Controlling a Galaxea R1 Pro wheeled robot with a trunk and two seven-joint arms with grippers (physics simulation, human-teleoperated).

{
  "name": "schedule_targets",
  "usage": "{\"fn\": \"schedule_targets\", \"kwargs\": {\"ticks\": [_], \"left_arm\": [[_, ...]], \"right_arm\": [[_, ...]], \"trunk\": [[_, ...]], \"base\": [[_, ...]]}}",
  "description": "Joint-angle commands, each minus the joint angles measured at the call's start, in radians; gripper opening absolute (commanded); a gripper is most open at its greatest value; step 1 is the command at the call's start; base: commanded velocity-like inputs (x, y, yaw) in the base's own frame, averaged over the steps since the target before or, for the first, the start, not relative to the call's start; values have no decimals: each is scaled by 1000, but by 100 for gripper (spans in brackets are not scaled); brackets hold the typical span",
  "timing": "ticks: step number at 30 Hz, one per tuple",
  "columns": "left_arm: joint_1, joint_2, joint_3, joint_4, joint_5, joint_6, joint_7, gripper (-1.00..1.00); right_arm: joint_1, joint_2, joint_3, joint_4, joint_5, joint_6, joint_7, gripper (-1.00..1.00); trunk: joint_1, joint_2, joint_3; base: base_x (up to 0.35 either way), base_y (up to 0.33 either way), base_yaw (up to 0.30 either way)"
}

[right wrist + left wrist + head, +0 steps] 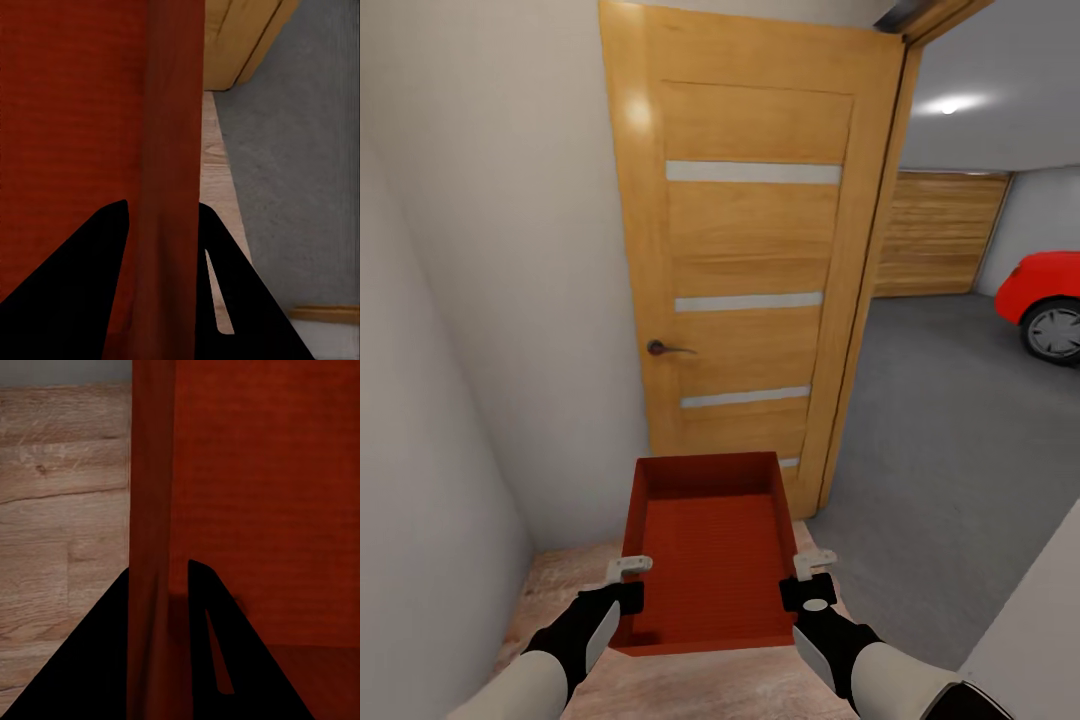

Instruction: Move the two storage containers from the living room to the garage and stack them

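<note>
I hold one orange-red storage container level in front of me, its open side up and nothing inside. My left gripper is shut on its left wall, with the fingers straddling that wall in the left wrist view. My right gripper is shut on the right wall in the same way. Through the doorway at the right lies the garage with its dark grey concrete floor. The living room is out of view.
An open honey-coloured door stands straight ahead, close to the container's far end. Pale walls close in on the left. Light wood planks lie under me. In the garage are a red car and a wooden plank garage door.
</note>
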State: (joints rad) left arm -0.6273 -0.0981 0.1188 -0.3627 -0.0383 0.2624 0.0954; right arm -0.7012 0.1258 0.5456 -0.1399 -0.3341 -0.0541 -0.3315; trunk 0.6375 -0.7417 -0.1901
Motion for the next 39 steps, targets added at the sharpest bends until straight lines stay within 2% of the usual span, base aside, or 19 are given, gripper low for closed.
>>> {"fn": "schedule_targets", "kwargs": {"ticks": [1,20,39], "left_arm": [[0,46,-8,-5,-5,6,5,-100],[0,46,-8,-5,-5,6,4,-100],[0,47,-8,-5,-5,6,4,-100]], "right_arm": [[-1,-9,-12,3,-26,-4,-1,-100],[-1,-9,-12,3,-26,-4,-1,-100],[-1,-9,-12,3,-26,-4,-1,-100]], "trunk": [[0,-1,-2],[0,-1,-2],[0,-1,-2]], "base": [[122,103,-281],[211,190,-281],[108,94,-281]]}}
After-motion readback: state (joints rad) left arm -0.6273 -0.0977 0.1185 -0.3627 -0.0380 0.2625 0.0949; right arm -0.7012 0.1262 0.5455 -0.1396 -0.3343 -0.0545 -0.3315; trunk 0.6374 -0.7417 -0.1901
